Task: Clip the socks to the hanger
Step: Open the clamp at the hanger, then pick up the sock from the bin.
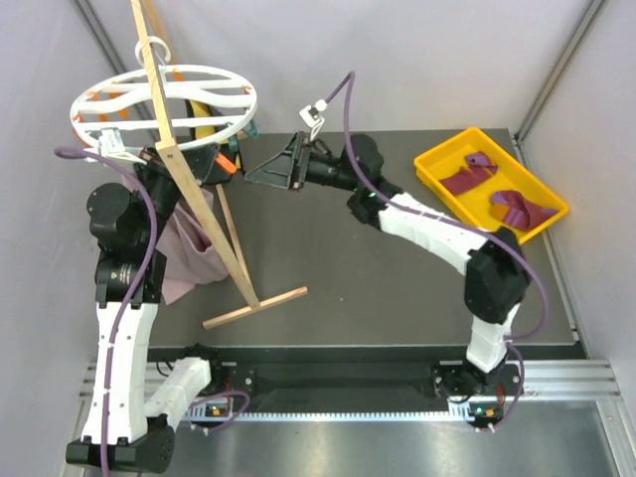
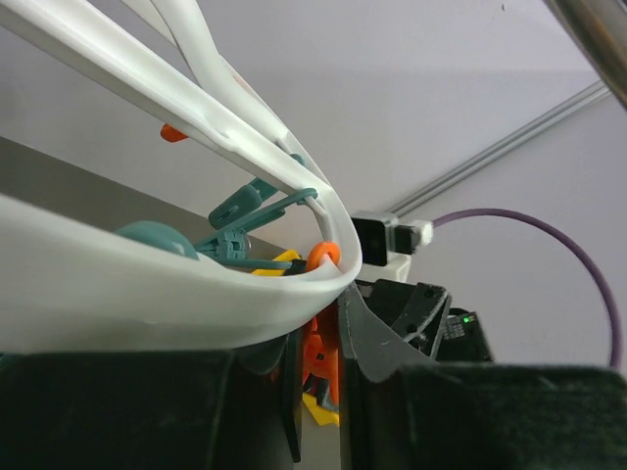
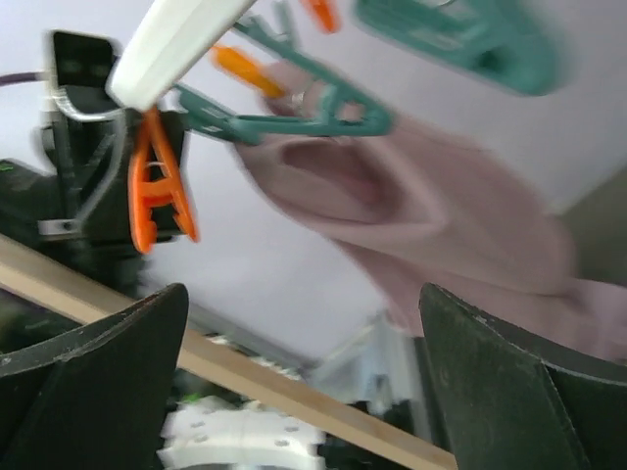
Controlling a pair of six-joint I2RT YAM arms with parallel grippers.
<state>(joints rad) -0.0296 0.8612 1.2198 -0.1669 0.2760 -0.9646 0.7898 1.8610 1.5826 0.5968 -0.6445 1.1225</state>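
The white wheel-shaped hanger (image 1: pixel 164 104) hangs from the wooden stand at the back left. My left gripper (image 1: pixel 225 165) sits under its right rim, shut on an orange clip (image 2: pixel 321 357) that hangs from the rim (image 2: pixel 147 304). Just right of it, my right gripper (image 1: pixel 268 171) is open with nothing between its fingers (image 3: pixel 98 372). It faces the orange clip (image 3: pixel 157 186) and a teal clip (image 3: pixel 294 113). Two maroon socks (image 1: pixel 469 172) (image 1: pixel 522 209) lie in the yellow tray (image 1: pixel 437 157) at the back right.
A pale mauve cloth (image 1: pixel 189 253) hangs from the hanger beside my left arm, and it runs across the centre of the right wrist view (image 3: pixel 441 215) to the right edge. The wooden stand's pole (image 1: pixel 184 179) and foot (image 1: pixel 253 308) cross the left of the table. A yellow-and-black item (image 1: pixel 202 117) hangs under the hanger.
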